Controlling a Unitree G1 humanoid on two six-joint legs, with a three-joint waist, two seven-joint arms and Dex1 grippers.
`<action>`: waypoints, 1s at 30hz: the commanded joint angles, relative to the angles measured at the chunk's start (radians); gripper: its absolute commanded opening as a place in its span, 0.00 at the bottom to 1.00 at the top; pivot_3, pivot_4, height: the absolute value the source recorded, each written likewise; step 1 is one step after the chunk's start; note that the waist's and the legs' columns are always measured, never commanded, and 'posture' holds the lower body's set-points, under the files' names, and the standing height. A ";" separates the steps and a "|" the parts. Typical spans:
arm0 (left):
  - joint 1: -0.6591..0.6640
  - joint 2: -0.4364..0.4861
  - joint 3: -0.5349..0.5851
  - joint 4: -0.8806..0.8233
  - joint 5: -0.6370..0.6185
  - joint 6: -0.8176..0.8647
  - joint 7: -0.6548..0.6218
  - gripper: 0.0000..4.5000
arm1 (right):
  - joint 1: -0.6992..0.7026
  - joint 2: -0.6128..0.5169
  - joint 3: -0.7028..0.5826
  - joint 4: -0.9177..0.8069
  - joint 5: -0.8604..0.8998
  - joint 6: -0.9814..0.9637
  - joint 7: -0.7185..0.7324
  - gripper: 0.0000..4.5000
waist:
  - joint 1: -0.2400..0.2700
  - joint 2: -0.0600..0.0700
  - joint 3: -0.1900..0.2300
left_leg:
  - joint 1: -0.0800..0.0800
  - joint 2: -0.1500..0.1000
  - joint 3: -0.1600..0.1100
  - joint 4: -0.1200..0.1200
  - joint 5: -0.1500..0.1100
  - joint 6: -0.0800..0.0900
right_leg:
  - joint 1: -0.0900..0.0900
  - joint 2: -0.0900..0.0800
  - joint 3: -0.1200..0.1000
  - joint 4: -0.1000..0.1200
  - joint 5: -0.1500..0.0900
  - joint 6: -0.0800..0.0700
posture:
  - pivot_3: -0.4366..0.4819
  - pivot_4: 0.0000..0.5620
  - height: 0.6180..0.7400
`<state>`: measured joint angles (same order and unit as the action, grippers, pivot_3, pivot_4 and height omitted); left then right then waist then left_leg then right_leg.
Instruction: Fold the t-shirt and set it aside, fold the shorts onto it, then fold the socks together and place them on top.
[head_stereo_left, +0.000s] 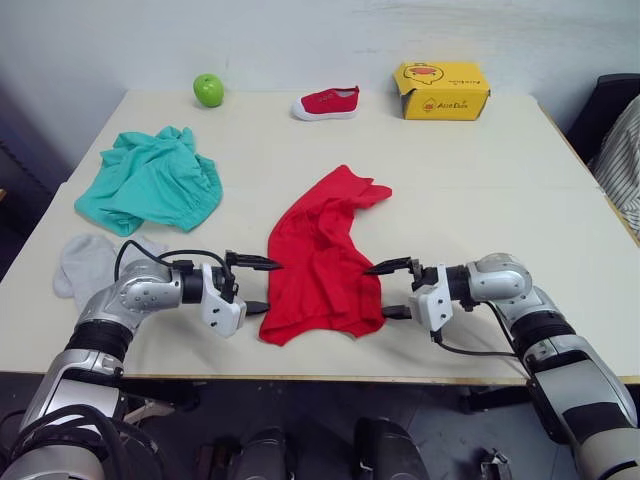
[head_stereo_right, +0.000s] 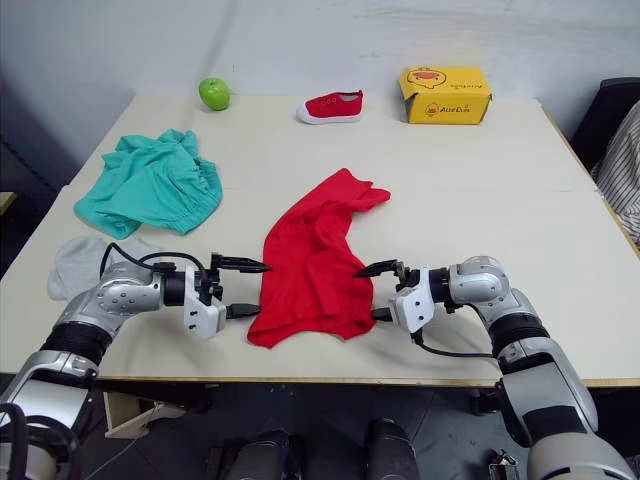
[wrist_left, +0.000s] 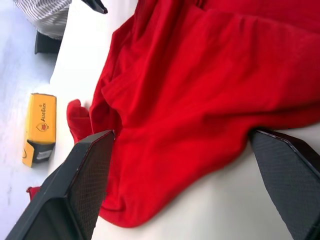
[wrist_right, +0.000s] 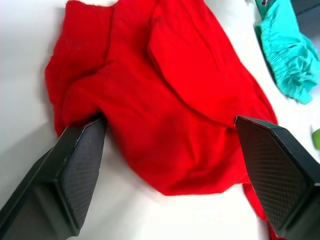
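Two pincers are closing in on the crumpled t-shirt (head_stereo_left: 322, 258) near the bench (head_stereo_left: 480, 200) front edge: the left pincer (head_stereo_left: 258, 286) and right pincer (head_stereo_left: 392, 290) are both gaping wide, the shirt lying between them. The first fold looks to be starting; next, each likely needs to be nipping a hem.

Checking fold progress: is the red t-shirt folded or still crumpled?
Crumpled, not folded. The t-shirt lies bunched in uneven wrinkles on the table, between the open left gripper and right gripper.
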<state>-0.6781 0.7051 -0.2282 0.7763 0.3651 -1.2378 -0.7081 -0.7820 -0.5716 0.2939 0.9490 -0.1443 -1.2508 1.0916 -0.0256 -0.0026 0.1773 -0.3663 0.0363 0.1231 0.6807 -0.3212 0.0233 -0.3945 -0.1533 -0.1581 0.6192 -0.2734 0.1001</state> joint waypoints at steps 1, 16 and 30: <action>-0.020 -0.031 -0.061 0.055 0.088 0.001 0.053 1.00 | -0.009 0.005 0.034 0.022 -0.066 -0.006 -0.054 0.91 | 0.000 0.000 0.000 | 0.000 0.000 0.000 0.000 0.000 0.000 | 0.000 0.000 0.000 0.000 0.000 0.000 | 0.48 0.27 1.00; -0.102 -0.089 -0.182 0.136 0.068 0.027 0.043 0.27 | 0.008 0.024 0.111 -0.059 -0.032 0.084 -0.059 0.22 | -0.001 0.001 -0.001 | -0.001 0.000 0.000 0.000 0.000 0.001 | 0.000 0.000 0.000 0.001 0.000 0.000 | 0.48 0.27 1.00; 0.031 -0.043 -0.232 -0.156 -0.396 0.231 -0.359 0.00 | 0.199 -0.170 0.058 -0.452 0.176 0.426 0.077 0.00 | -0.002 0.003 -0.001 | -0.003 0.000 0.000 0.000 -0.004 0.002 | -0.002 0.000 -0.001 -0.003 -0.001 -0.001 | 0.48 0.27 1.00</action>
<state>-0.6953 0.6446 -0.4337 0.7004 0.0555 -1.0621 -0.9966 -0.6107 -0.7025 0.3838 0.5833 -0.0185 -0.9001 1.1438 -0.0272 0.0002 0.1768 -0.3701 0.0363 0.1232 0.6803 -0.3254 0.0258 -0.3967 -0.1536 -0.1590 0.6150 -0.2741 0.0992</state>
